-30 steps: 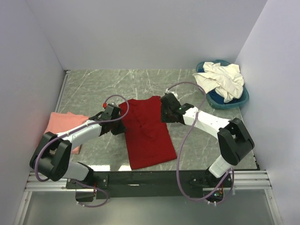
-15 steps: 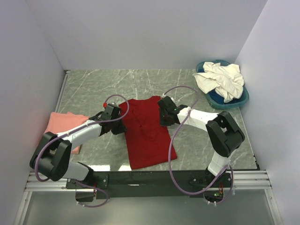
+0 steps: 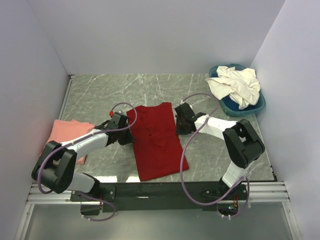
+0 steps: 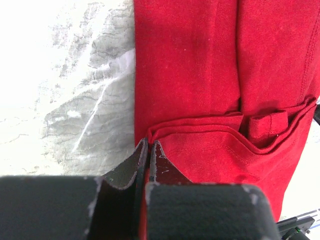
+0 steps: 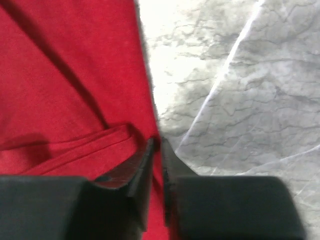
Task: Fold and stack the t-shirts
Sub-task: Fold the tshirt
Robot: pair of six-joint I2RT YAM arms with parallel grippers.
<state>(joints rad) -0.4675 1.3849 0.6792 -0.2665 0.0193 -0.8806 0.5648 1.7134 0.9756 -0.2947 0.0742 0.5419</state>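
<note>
A deep red t-shirt point(image 3: 156, 145) lies flat in the middle of the table, narrowed by lengthwise folds. My left gripper point(image 3: 130, 135) is low at its left edge, jaws shut with red cloth point(image 4: 200, 75) pinched between them point(image 4: 149, 146). My right gripper point(image 3: 178, 123) is at the opposite right edge, its jaws point(image 5: 157, 144) closed on a thin layer of the red cloth point(image 5: 65, 75). A salmon-pink t-shirt point(image 3: 67, 132) lies folded at the left edge. Cream-white t-shirts point(image 3: 235, 85) are heaped at the back right.
The white heap sits in a round blue basin point(image 3: 257, 106) in the back right corner. White walls close in the grey marbled table point(image 3: 100, 95) on three sides. Both arms' cables loop above the table near the red shirt.
The right gripper's jaws closed on the red shirt's right edge, and the right arm's elbow swung in and back. The left gripper kept its hold and place.
</note>
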